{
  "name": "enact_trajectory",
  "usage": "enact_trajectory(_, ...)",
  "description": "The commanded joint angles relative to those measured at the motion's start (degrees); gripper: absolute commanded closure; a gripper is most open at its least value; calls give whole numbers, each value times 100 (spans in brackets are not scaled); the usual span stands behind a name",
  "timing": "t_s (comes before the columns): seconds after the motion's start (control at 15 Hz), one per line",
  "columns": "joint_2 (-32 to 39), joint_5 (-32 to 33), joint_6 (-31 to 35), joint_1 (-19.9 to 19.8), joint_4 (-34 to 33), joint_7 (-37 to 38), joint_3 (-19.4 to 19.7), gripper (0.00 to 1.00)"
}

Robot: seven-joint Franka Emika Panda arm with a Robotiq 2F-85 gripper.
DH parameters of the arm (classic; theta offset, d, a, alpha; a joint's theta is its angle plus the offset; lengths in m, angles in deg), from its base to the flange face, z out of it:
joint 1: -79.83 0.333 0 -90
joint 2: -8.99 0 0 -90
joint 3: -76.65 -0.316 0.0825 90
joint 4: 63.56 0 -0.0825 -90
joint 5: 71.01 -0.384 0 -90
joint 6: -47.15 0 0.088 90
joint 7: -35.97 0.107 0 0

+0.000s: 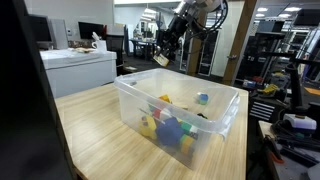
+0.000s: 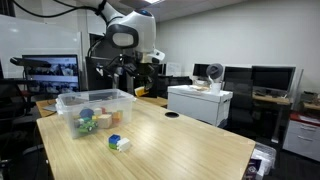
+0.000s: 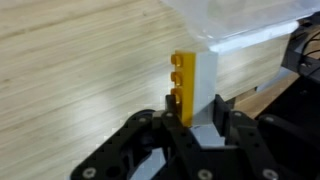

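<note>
Here's the end effector (image 3: 197,112), clenched on a yellow-and-white block (image 3: 192,75), with a dark finger pressing on each side of its lower end. In the wrist view the block's long axis runs straight up the picture, sticking out from between the fingers in line with them, and its free end points away from the wrist. The yellow half is on the picture's left and the white half on the right. The round studs on the yellow side bulge out to the left.

Past the block's free end lies the pale wood of the desk (image 3: 80,60), and the corner of the clear bin (image 3: 245,20) shows at the upper right, close to the block's tip. So the block is up in the air, over bare desk and just beside that corner, touching neither.

In an exterior view the end effector (image 1: 161,58) hangs above the far rim of the clear bin (image 1: 135,105), well off the desk (image 1: 90,130). The block shows only as a pale speck beneath it, too small to tell which way it points. Toy pieces (image 1: 172,130) in yellow and blue lie piled in the bin. In an exterior view two small loose blocks sit side by side on the desk, near the bin.
</note>
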Motion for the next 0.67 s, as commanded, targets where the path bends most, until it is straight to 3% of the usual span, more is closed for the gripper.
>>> enact_trajectory(0.0,-651,-599,-436,215,546,-752,13,87)
enact_trajectory(0.4,-1295,-271,-1086,702,1688,-1311,117,87)
enact_trajectory(0.47,-1347,-224,-1079,763,1834,-1362,123,37)
enact_trajectory(0.6,-1399,-187,-1063,862,2002,-1450,146,31)
